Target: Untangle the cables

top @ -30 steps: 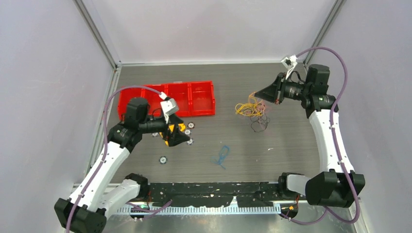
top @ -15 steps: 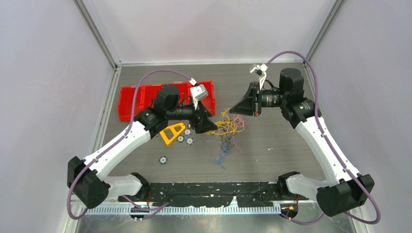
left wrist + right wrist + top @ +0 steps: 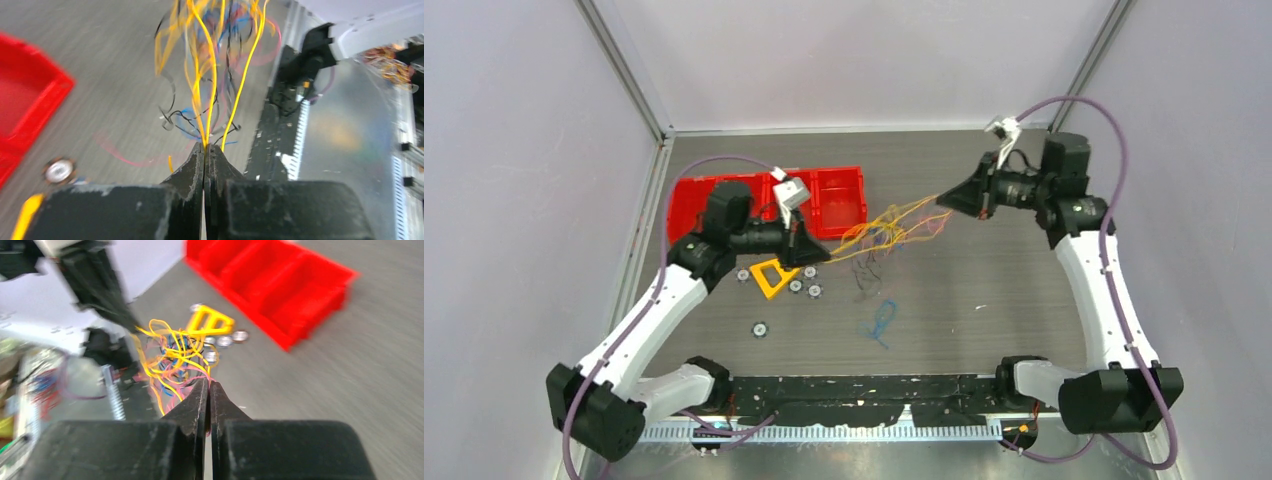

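The cables [image 3: 886, 228] are a multicoloured tangle of yellow, pink, blue and dark wires, stretched in the air between my two grippers. My left gripper [image 3: 824, 258] is shut on yellow strands at the tangle's left end; in the left wrist view the cables [image 3: 212, 65] fan out from its closed tips [image 3: 205, 146]. My right gripper [image 3: 942, 200] is shut on pink and yellow strands at the right end, with the cables [image 3: 175, 355] bunched just past its tips [image 3: 208, 382]. Dark wires [image 3: 864, 282] hang from the tangle toward the table. A separate blue cable [image 3: 881, 322] lies loose on the table below.
A red compartment bin [image 3: 839, 200] stands at the back left, behind my left arm. A yellow triangular piece [image 3: 774, 277] and several small round discs [image 3: 804, 288] lie beside the left gripper, with one disc [image 3: 759, 328] nearer. A black strip [image 3: 864, 390] runs along the near edge.
My left gripper reached in to the tangle, shut on yellow strands and drew back left. My right gripper pulled back to the right, so the tangle is lifted and stretched out.
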Controlling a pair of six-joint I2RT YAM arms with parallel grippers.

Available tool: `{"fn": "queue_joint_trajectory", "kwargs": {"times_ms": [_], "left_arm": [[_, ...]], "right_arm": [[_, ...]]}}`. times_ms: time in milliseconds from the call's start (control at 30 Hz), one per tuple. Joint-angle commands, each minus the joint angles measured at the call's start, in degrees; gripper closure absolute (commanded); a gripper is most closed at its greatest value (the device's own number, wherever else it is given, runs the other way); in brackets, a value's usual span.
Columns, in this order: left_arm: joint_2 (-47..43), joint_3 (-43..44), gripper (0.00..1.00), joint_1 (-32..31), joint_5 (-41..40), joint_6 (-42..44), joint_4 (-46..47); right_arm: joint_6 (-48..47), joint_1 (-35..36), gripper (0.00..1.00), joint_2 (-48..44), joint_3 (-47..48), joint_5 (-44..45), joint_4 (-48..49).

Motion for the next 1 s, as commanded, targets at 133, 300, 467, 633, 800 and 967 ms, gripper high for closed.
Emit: {"fn": "queue_joint_trajectory", "kwargs": {"times_ms": [133,300,467,633,800,967], "left_arm": [[-8.1,-1.6,1.00,18.6,-1.3,23.2,-25.9],[-9.4,-0.8,1.00,30.1,-0.5,35.9,-35.8],[-7.9,2.4,1.00,42.6,1.0,48.9,-47.6],[-5.9,5.5,1.00,49.3,2.1,57.9,-54.7],[-7.0,9.9,1.00,49.4,11.3,59.4,-60.6],[-9.4,16.1,1.00,48.5,13.7,40.5,-49.9]], "right_arm": [[-27.9,-20.9,0.95,6.3,10.6,10.1,-21.4],[-35.7,-25.4,0.95,8.8,11.9,15.9,-23.9],[-39.3,-28.6,0.95,12.0,13.2,18.5,-24.2],[-42.0,-29.9,0.95,14.6,13.9,18.7,-26.9],[-45.1,-28.5,0.95,15.9,13.1,13.2,-33.7],[-44.4,-25.8,0.95,14.3,11.8,9.3,-36.7]]}}
